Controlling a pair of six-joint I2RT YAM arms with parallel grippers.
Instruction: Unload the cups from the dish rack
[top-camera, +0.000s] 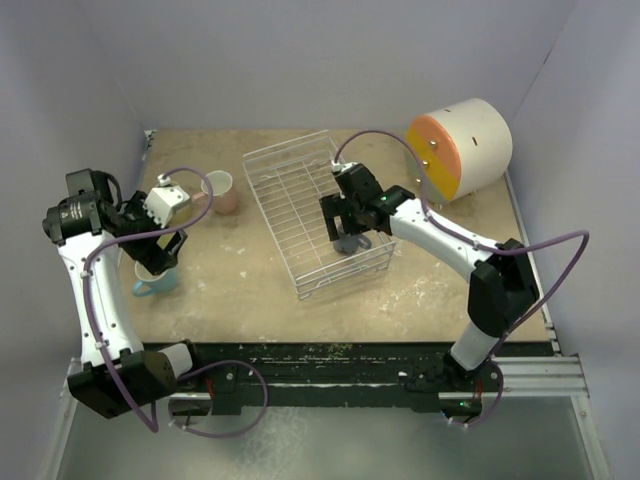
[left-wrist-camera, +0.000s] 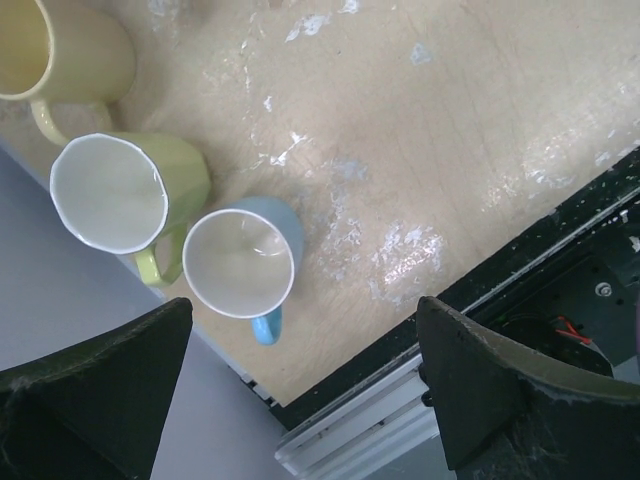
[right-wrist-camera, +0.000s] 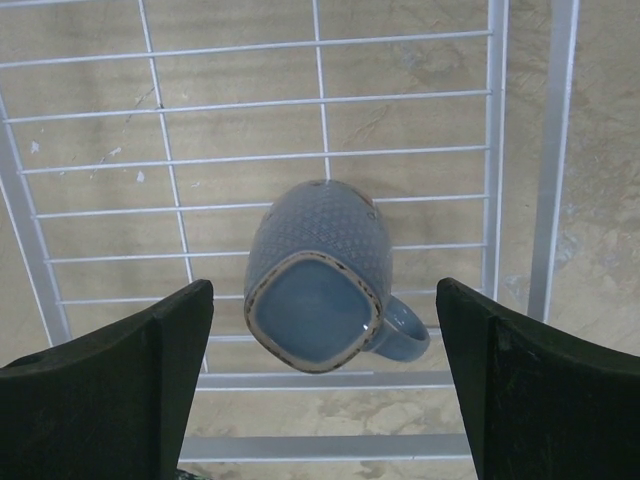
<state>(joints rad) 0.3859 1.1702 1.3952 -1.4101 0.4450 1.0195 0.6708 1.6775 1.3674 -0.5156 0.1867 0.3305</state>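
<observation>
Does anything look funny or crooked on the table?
The dish rack sits crooked, slanted against the edges of the table. The grey-blue mug inside stands straight, upside down on its rim. White scuffed patches mark the table. Nothing looks spilled or broken.

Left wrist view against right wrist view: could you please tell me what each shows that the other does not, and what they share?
Only the left wrist view shows the cream-yellow mug, the lime green mug and the light blue mug, standing together on the table near its left edge. Only the right wrist view shows the grey-blue mug inside the dish rack. Both show open fingers, of the left gripper and the right gripper, above that wooden table.
</observation>
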